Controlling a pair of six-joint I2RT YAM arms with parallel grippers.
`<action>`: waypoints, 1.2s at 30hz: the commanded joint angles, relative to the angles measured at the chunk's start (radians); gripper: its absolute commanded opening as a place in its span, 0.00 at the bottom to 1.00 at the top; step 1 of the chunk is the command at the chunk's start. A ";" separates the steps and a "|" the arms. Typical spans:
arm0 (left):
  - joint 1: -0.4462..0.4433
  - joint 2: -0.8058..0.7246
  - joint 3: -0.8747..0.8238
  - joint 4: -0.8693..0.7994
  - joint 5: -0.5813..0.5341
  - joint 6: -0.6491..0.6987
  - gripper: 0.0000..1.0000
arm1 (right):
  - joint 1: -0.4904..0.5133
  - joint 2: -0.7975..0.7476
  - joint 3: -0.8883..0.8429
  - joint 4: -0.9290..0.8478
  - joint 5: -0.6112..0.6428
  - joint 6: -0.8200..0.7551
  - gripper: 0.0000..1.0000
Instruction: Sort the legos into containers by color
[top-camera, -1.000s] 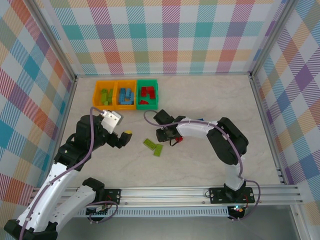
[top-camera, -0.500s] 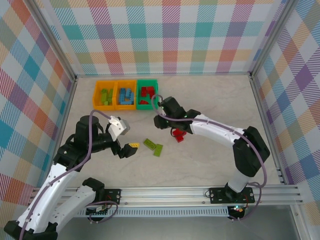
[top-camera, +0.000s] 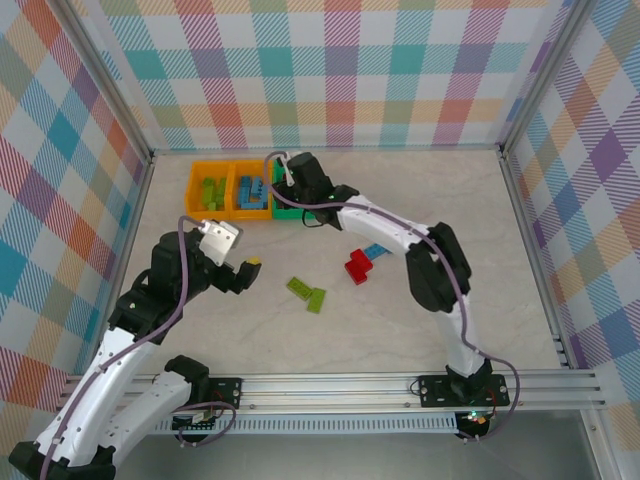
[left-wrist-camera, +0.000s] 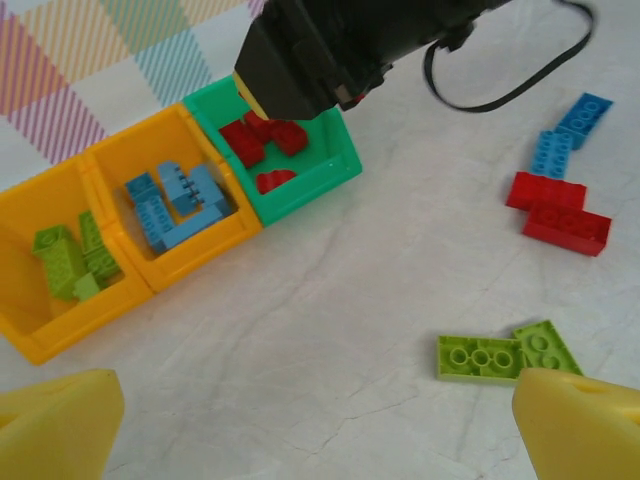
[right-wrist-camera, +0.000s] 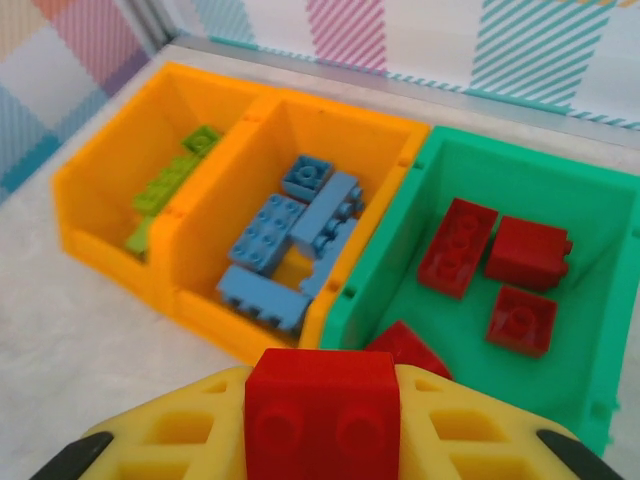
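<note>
From my seat the table (top-camera: 470, 230) looks mostly bare, and I judge the sort well past halfway. The bins (top-camera: 229, 190) sit in a row at the far left, each already holding one colour. There are lime bricks (right-wrist-camera: 165, 185) in the left orange bin (right-wrist-camera: 90, 200), blue bricks (right-wrist-camera: 290, 235) in the middle orange bin (right-wrist-camera: 255, 125) and red bricks (right-wrist-camera: 495, 265) in the green bin (right-wrist-camera: 505, 150). Six legos are left loose near mid-table, as far as I can count. A green pair (top-camera: 307, 293) lies touching. A red pair (top-camera: 357, 267) is just beyond it, and a blue pair (top-camera: 377, 250) is right beside the red. The right arm reaches across to the row, and the right gripper (right-wrist-camera: 320, 445) hangs over the near edge of the green bin. Its jaws are clamped on a red brick (right-wrist-camera: 320, 395), studs facing the camera, with a yellow finger pressed to each side. I judge that a release here would drop it among its own colour, though it sits close to the divider with the blue bin, so I'd nudge inward first. The left gripper (left-wrist-camera: 320, 430) hovers above the table between the bins and the green pair. Its jaws are spread wide, with nothing between them and nothing touched. That puts it well placed, I think, for the green pair.
</note>
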 joint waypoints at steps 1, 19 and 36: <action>0.015 -0.017 -0.021 0.053 -0.059 -0.021 1.00 | -0.030 0.112 0.181 -0.074 0.069 -0.064 0.24; 0.015 0.004 -0.029 0.042 -0.060 -0.008 1.00 | -0.045 0.579 1.219 -0.872 0.046 -0.282 0.66; 0.015 0.009 0.006 -0.010 -0.019 -0.021 1.00 | -0.082 -0.197 -0.030 -0.885 -0.070 -0.563 1.00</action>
